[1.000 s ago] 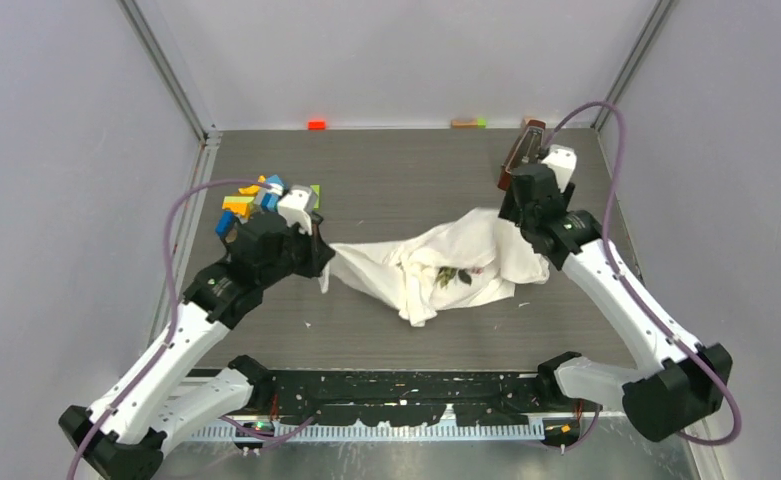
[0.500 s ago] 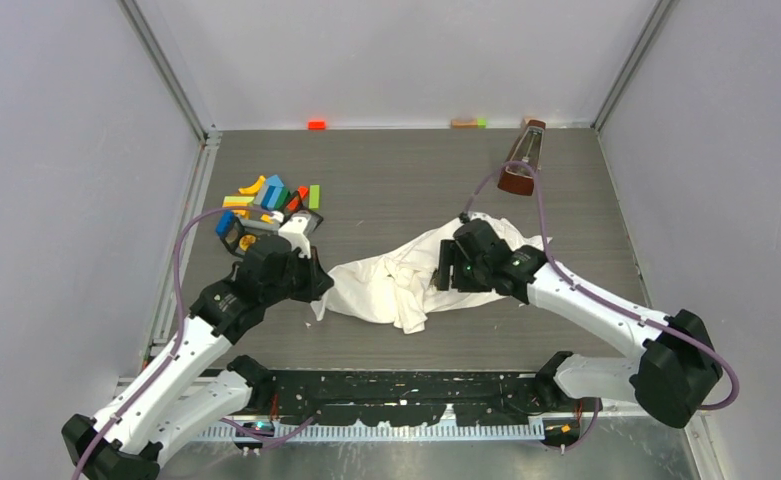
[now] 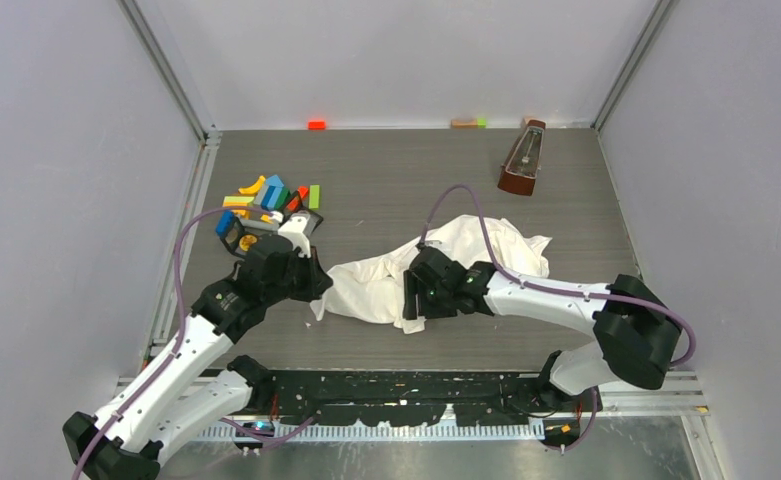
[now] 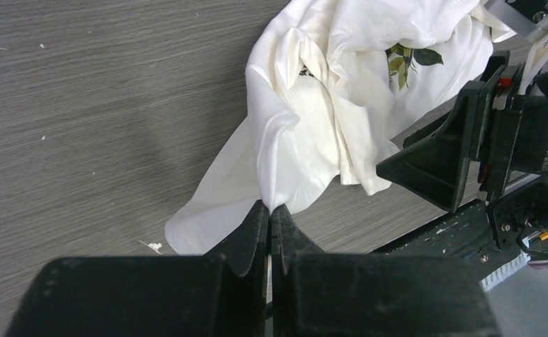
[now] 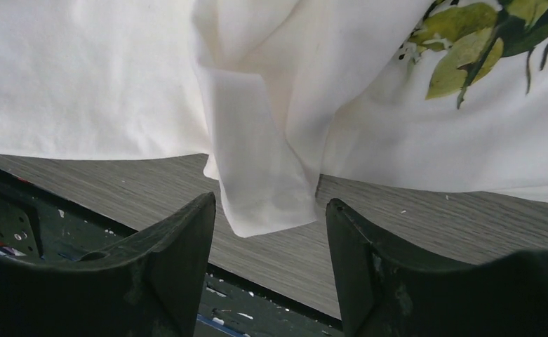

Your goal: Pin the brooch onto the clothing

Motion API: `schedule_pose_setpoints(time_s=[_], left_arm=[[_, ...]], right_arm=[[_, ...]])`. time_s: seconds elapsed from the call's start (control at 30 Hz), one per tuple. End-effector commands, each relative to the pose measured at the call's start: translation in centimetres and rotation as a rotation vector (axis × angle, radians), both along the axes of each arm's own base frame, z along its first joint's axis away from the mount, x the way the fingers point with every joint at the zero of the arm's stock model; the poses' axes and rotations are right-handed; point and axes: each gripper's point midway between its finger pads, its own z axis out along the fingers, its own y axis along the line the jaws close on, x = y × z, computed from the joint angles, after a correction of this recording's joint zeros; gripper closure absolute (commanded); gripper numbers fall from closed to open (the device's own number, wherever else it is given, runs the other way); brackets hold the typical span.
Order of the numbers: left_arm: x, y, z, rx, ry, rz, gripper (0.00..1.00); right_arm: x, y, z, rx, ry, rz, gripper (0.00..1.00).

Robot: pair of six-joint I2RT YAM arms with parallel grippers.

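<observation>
The left hand point(image 4: 269, 209) is clenched on the T-shirt's point(image 4: 306, 133) edge; the right hand point(image 5: 269, 210) hangs released astride a limp fold. The T-shirt lies crumpled on the counter point(image 3: 396, 170) toward its near edge. Light and floppy, it is probably best gripped at the hems.

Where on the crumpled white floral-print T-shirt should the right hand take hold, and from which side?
Grip the loose folded flap at the crumpled white T-shirt's near edge, coming down from above. It juts free of the bunched cloth, thin enough to pinch, and the open right hand straddles it; the left hand holds the left end.
</observation>
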Motion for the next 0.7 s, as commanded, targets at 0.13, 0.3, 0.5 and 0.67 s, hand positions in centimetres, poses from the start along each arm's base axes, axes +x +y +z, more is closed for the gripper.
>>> schedule_pose_setpoints(time_s=[0.13,0.3,0.5,0.67], left_arm=[[0.5,0.2,0.3,0.009,-0.018,0.017,1.00],[0.5,0.3,-0.5,0.024,-0.001,0.016,1.00],[0.3,0.5,-2.6,0.060,0.047,0.018,1.00],[0.6,1.2,-6.7,0.145,0.128,0.047,1.00]], right_arm=[[0.1,1.0,-0.7,-0.005,-0.013,-0.022,0.42],[0.0,0.9,-1.3,-0.021,-0.004,-0.020,0.54],[0.5,0.4,-0.2,-0.030,-0.038,-0.039,0.85],[2.3,-2.6,1.8,-0.151,-0.157,-0.094,0.91]])
